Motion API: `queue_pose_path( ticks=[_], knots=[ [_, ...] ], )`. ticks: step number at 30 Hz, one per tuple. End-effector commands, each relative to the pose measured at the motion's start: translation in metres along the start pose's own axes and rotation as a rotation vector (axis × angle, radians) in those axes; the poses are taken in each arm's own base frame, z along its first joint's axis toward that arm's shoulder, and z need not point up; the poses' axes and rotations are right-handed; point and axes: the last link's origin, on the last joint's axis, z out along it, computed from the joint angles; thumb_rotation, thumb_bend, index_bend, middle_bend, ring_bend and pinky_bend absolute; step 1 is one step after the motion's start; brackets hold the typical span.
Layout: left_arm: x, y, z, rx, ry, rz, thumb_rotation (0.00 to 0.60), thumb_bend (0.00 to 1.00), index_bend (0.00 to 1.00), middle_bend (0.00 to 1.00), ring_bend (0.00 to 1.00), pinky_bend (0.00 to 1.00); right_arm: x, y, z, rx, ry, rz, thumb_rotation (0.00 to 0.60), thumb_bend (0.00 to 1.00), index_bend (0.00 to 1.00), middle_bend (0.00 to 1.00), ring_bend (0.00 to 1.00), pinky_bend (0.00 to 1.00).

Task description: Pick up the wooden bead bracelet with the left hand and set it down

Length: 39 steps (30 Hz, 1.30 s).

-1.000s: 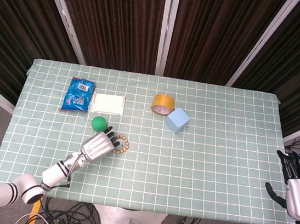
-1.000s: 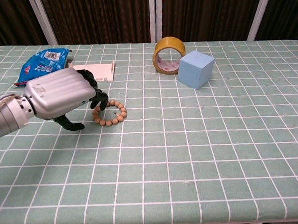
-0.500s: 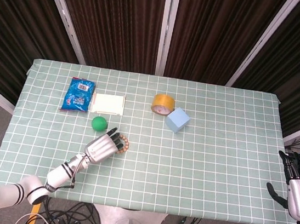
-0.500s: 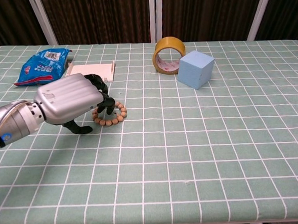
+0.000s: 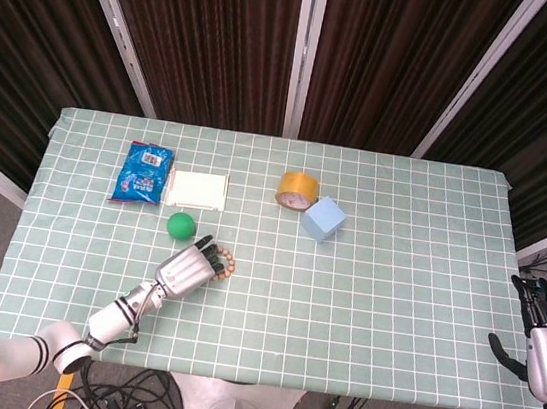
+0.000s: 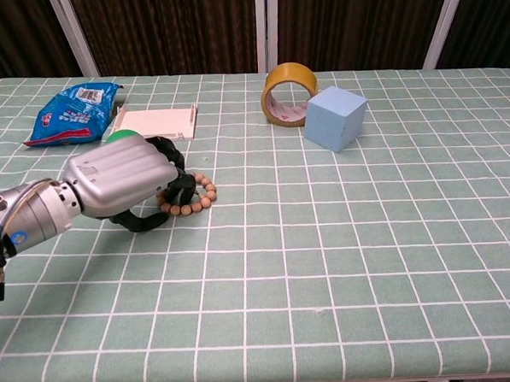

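We find the left robot hand (image 6: 121, 172) low on the bench (image 6: 344, 255), fingers curled over the wooden bead bracelet (image 6: 195, 197) lower left of centre; whether it grips yet, we cannot tell

the blue snack bag (image 6: 73, 112) carries white print and a red patch on its front, but the characters are too small and blurred to read in either view. nothing else on the table shows any lettering.
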Motion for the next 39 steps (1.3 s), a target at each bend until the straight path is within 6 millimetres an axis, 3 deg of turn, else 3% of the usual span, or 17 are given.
queue_pose_path(
  ticks=[1,9,20,30,39],
  knots=[
    [-0.002,0.001,0.000,-0.005,-0.005,0.000,0.600,0.33,0.45,0.50,0.22,0.18,0.000,0.000,0.000,0.000,0.001,0.000,0.600,0.16,0.05,0.17,0.00,0.00],
    [-0.002,0.000,-0.004,0.013,0.018,-0.090,0.600,0.37,0.52,0.57,0.27,0.19,0.001,0.000,-0.001,0.002,0.010,0.001,0.600,0.16,0.05,0.17,0.00,0.00],
    [0.018,-0.011,-0.017,0.065,0.114,-0.481,0.600,0.42,0.56,0.64,0.31,0.20,0.005,-0.001,-0.004,0.011,0.035,0.002,0.600,0.16,0.05,0.17,0.00,0.00],
    [0.045,-0.024,-0.029,0.137,-0.002,-1.282,0.600,0.43,0.56,0.65,0.32,0.21,0.012,-0.003,-0.007,0.027,0.075,0.007,0.600,0.16,0.05,0.17,0.00,0.00],
    [0.055,-0.026,-0.040,0.175,-0.110,-1.729,0.600,0.46,0.57,0.65,0.32,0.21,0.014,-0.004,-0.009,0.043,0.091,0.013,0.600,0.16,0.05,0.17,0.00,0.00]
  ],
)
